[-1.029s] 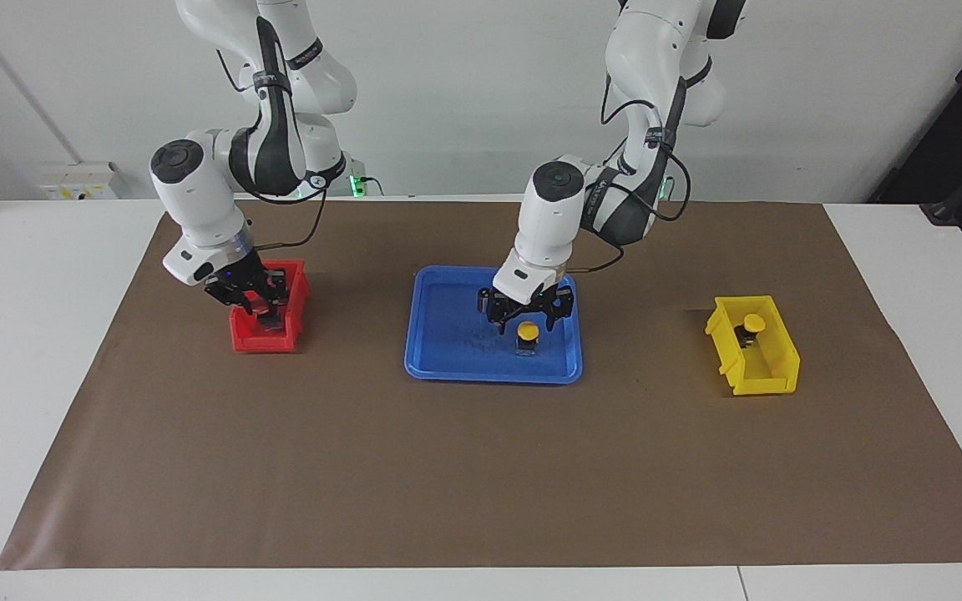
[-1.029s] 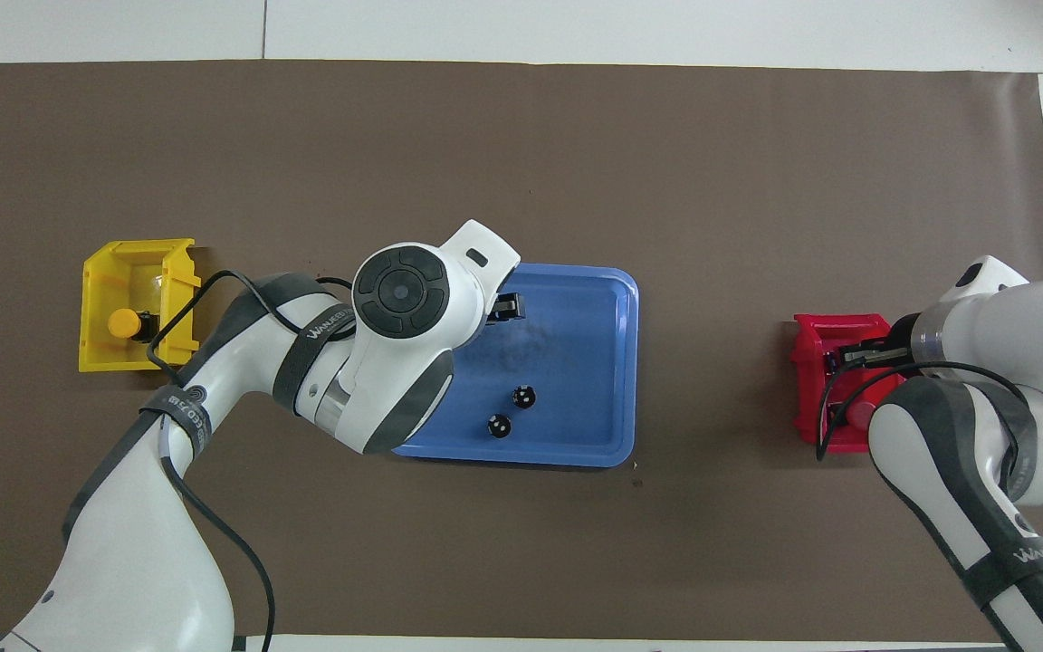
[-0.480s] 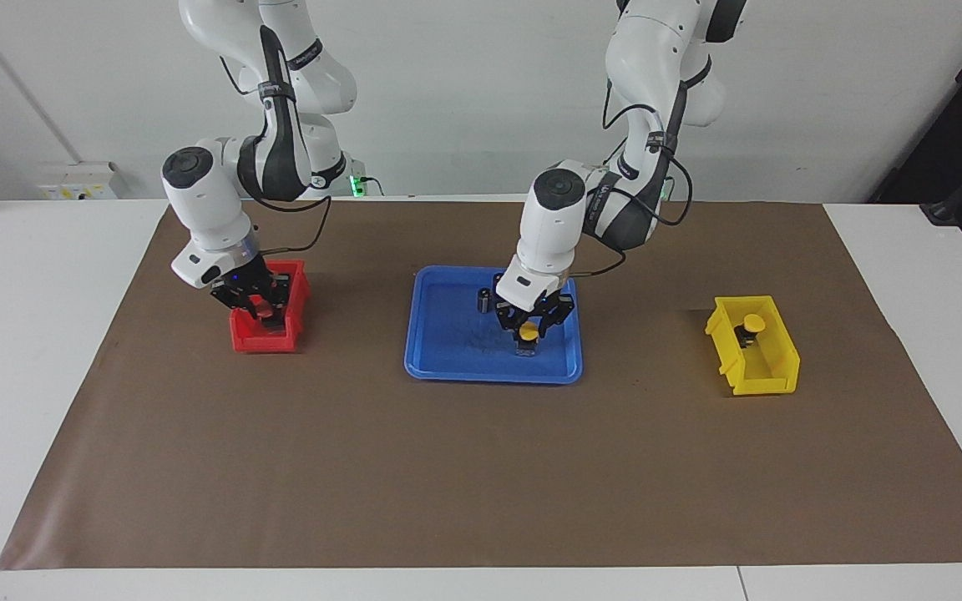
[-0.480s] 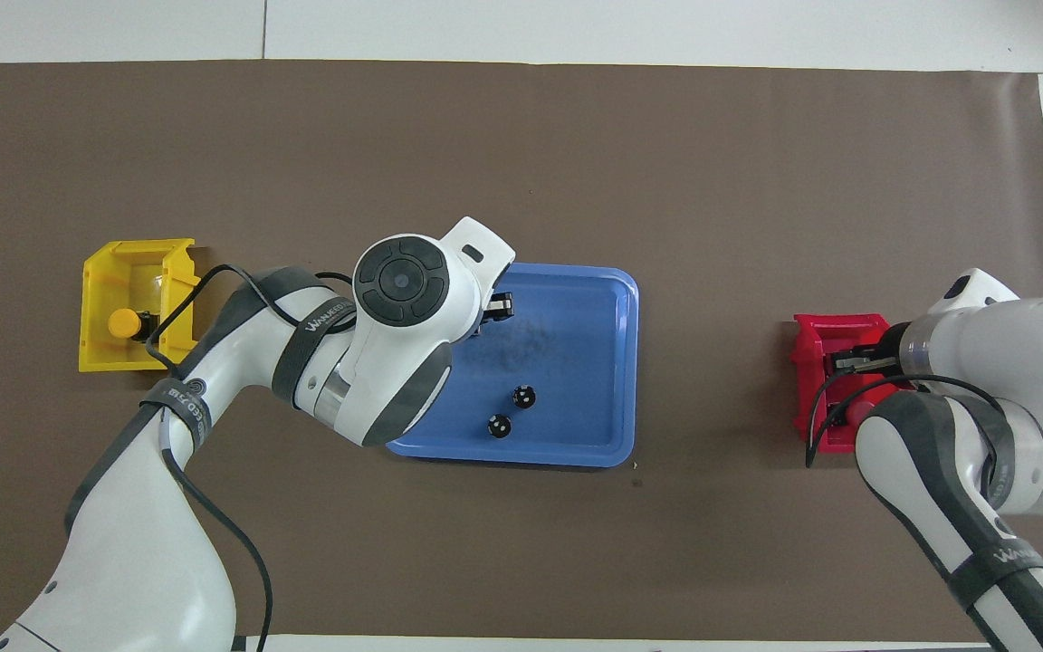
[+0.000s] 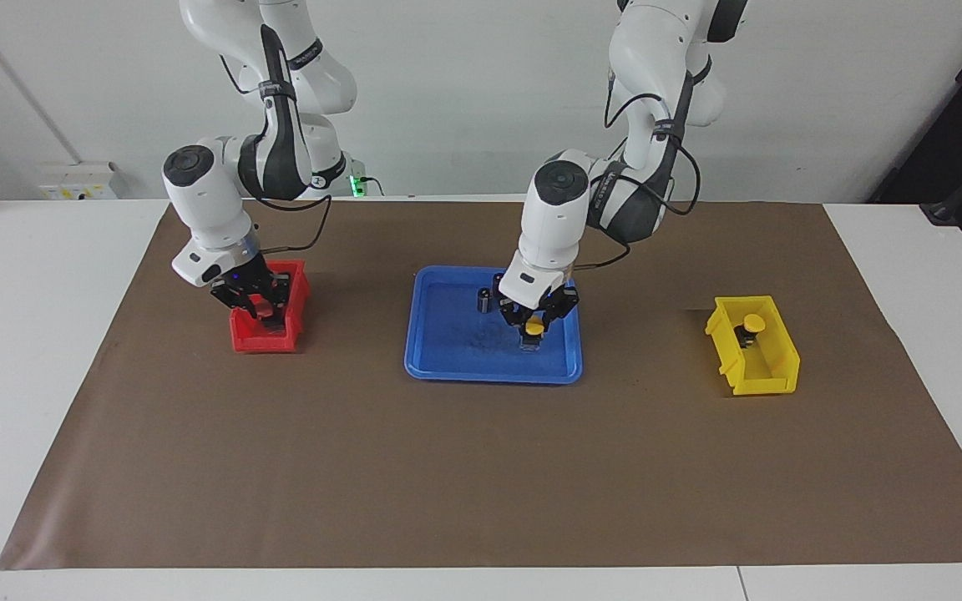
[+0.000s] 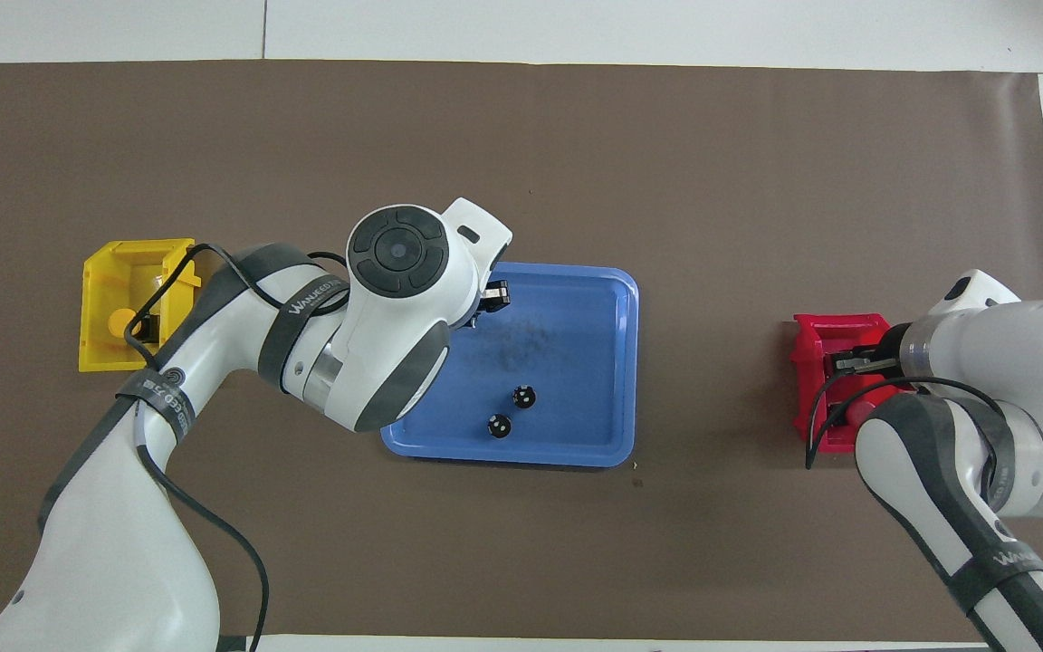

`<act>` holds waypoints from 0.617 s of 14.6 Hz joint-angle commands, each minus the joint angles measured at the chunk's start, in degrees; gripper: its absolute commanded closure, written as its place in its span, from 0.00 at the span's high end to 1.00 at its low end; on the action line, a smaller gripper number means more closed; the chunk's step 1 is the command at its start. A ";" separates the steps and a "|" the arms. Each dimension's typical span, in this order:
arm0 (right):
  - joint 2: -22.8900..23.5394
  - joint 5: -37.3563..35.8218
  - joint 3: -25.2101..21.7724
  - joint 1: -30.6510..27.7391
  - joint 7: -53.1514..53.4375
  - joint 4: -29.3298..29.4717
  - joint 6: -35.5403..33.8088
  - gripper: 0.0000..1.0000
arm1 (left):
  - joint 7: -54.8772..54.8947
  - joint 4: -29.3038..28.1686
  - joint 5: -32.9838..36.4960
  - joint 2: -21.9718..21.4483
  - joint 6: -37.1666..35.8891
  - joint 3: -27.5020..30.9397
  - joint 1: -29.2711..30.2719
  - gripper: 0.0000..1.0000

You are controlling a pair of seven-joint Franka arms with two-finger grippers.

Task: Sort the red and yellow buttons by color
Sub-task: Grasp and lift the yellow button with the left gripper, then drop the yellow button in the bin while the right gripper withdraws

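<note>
Since approx 1 s ago the left gripper (image 5: 535,321) has stayed low in the blue tray (image 5: 439,334) and its jaws, then spread wide above the yellow button (image 5: 534,330), are now seen clamped on that button's cap; in the overhead view this gripper is mostly hidden under the arm's wrist, w/ only a dark tip showing over the tray. Judged from this, the pick of the last loose yellow button is made and a lift plus carry to the yellow bin (image 5: 769,376) is what remains for it. The second yellow button (image 5: 752,324) is already seen in that bin, at the end nearer to the robots. The right gripper (image 5: 257,302) is held low in the red bin (image 5: 264,340), w/ the arm drawn a little more upright than 1 s ago; whether its jaws are apart or together cannot be told, and a red cap (image 6: 861,410) is glimpsed in the bin beside the arm in the overhead view, though a count of red buttons there cannot be made. Judged loosely, the red side is at or near drop-off, so the sort is close to done. Two dark cylinders (image 6: 512,410) w/o coloured caps are left in the tray, nearer to the robots than the held button, and are no part of the sort. Writing: "WANJEED" or similar is read on the black band of the left arm (image 6: 309,299) and part of the same on the right arm (image 6: 1015,554); nothing else is legible
</note>
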 commanded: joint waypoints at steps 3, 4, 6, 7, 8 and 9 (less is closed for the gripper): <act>0.88 0.79 0.39 -0.61 -1.72 5.05 -5.99 0.60 | 1.06 4.11 3.52 -2.61 -10.59 2.13 8.32 0.02; 0.88 0.87 0.39 -0.61 -1.63 6.37 -7.31 0.64 | 1.76 4.19 4.67 -2.35 -10.15 2.31 11.13 0.02; 0.79 0.87 0.48 -0.52 -1.46 9.35 -10.12 0.79 | 10.50 4.20 6.87 -2.35 -10.41 2.31 17.01 0.02; 0.53 0.79 0.48 -0.52 -1.54 11.28 -12.23 0.96 | 15.52 4.20 6.88 -2.26 -10.15 2.31 20.09 0.02; 0.01 0.87 0.48 -0.52 -1.54 14.17 -15.90 1.00 | 19.13 4.20 6.96 -2.26 -9.71 2.31 22.73 0.02; 0.00 0.87 0.57 -0.52 -1.37 17.77 -21.33 1.00 | 22.56 4.20 7.05 -2.17 -9.19 2.31 25.11 0.02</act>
